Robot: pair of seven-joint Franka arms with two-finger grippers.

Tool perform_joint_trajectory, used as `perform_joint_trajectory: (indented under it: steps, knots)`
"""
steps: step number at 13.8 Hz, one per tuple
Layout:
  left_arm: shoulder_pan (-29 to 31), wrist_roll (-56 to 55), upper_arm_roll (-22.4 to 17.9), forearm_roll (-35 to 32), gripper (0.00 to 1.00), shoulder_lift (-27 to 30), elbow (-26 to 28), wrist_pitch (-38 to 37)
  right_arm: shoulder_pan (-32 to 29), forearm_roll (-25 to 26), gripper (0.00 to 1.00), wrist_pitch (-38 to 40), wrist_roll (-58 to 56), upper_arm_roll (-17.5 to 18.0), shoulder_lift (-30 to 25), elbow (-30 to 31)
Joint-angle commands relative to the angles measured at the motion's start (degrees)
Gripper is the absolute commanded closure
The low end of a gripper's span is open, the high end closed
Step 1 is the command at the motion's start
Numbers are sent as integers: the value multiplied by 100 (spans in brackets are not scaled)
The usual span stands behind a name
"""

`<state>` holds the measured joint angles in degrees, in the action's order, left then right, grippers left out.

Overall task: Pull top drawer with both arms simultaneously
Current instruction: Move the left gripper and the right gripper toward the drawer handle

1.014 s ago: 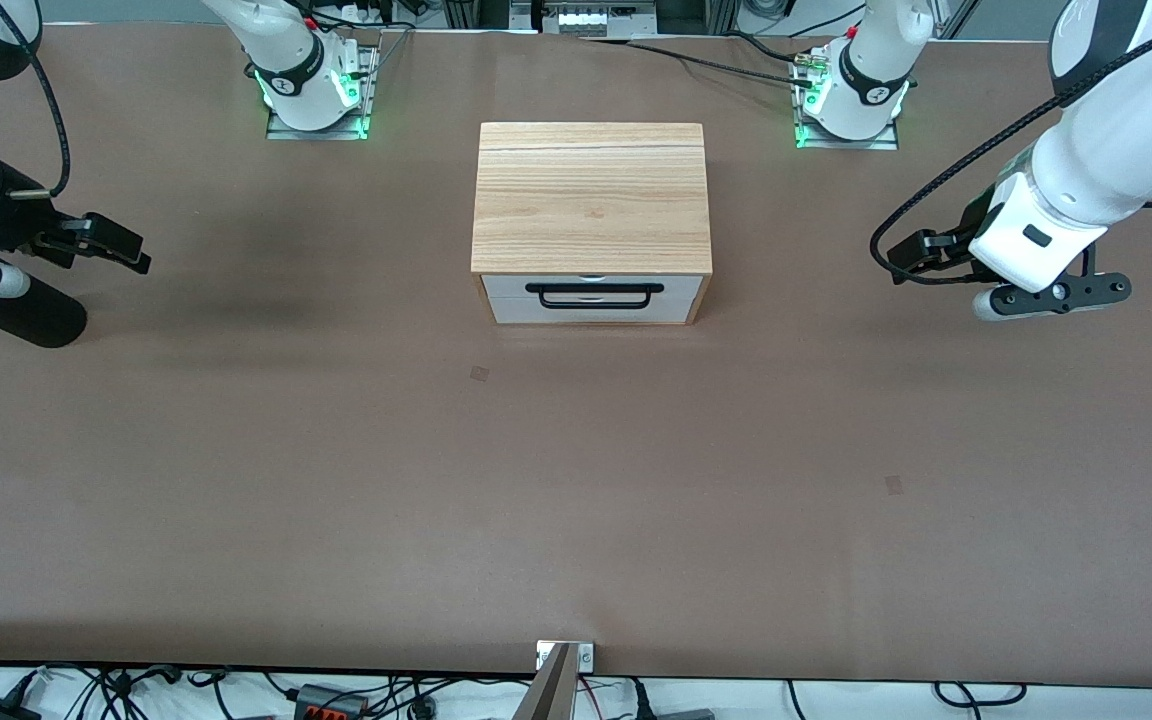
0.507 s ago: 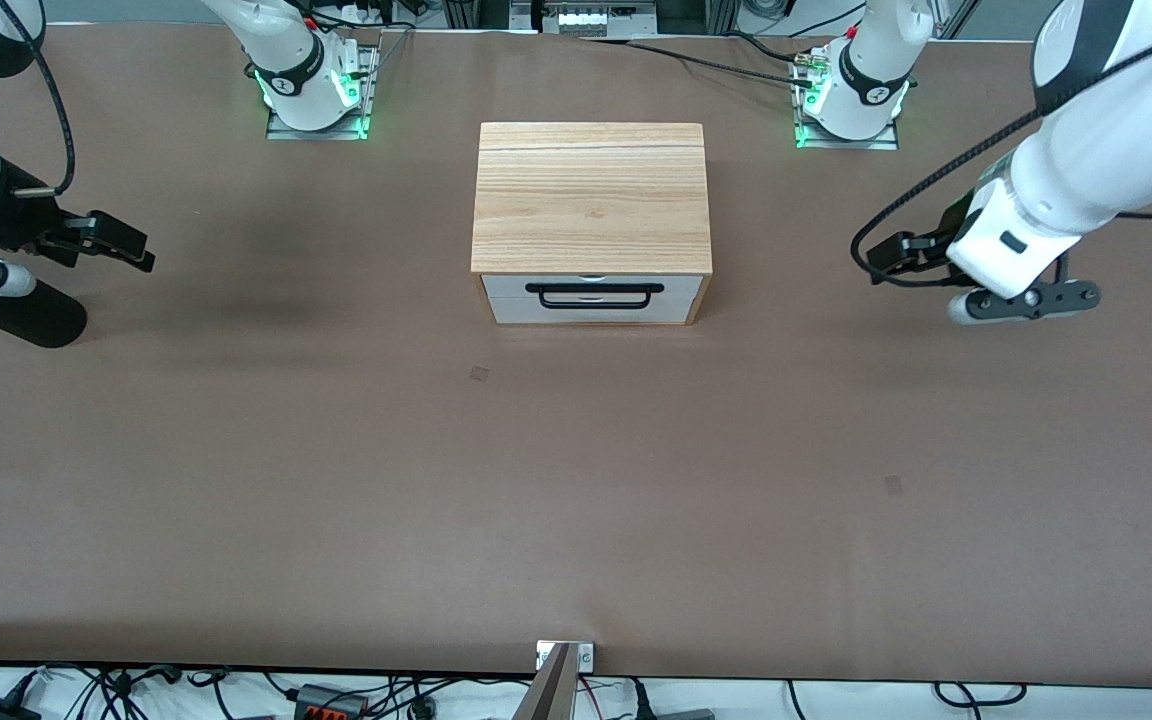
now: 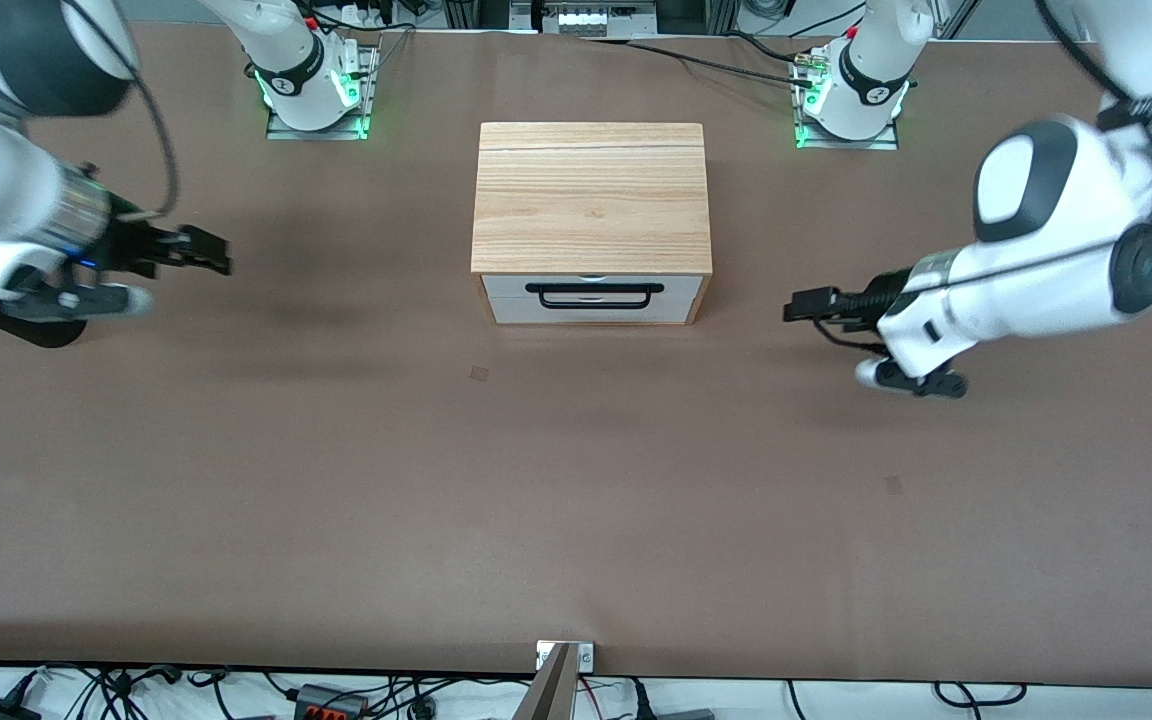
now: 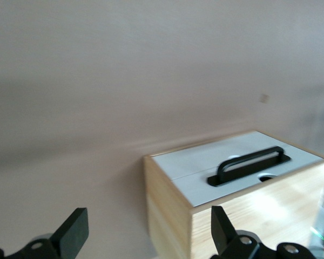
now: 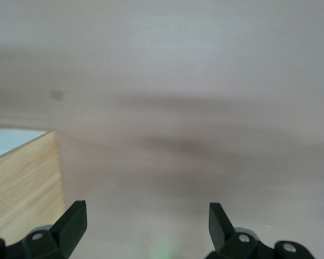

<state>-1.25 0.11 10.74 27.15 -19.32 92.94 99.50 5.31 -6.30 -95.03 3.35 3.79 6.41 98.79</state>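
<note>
The light-wood cabinet [image 3: 591,200] stands mid-table, nearer the arm bases. Its top drawer [image 3: 676,287] is shut flush, a white front with a black bar handle [image 3: 593,296]. My left gripper [image 3: 798,306] hangs open and empty beside the cabinet, toward the left arm's end, pointing at the cabinet. The left wrist view shows the left gripper [image 4: 148,232] with the cabinet's corner between its spread fingers, and the handle [image 4: 252,164] farther off. My right gripper [image 3: 216,255] is open and empty, well off toward the right arm's end. Past the right gripper [image 5: 146,221] lies bare table and a cabinet corner [image 5: 21,183].
Both arm bases [image 3: 316,90] [image 3: 851,95] glow green at the table's edge farthest from the front camera. Small dark marks [image 3: 479,373] [image 3: 894,485] dot the brown tabletop. A metal bracket [image 3: 564,655] and cables sit at the edge nearest the camera.
Both grippers have swung inward toward the cabinet. The left one came much closer and toward the drawer-front side. The right one shifted a shorter way. Both stayed open; the drawer has not moved.
</note>
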Motion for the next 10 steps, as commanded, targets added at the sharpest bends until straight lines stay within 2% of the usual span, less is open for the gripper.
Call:
perform_joint_trajectory:
  steps: [1, 4, 7, 10]
  knots:
    - [73, 890, 33, 929, 0, -457, -154, -89, 408, -1042, 0, 64, -1, 8, 746, -561]
    - [3, 1788, 33, 1888, 0, -1055, -110, -106, 681, -2433, 0, -505, -19, 8, 1379, -598]
    - [-15, 2493, 121, 2565, 0, -1556, -83, -176, 1243, -3549, 0, -1725, -167, 8, 1827, -519]
    - [-15, 2958, 375, 3374, 0, -2048, -66, -343, 1613, -4622, 0, -2448, -816, 8, 2232, -510]
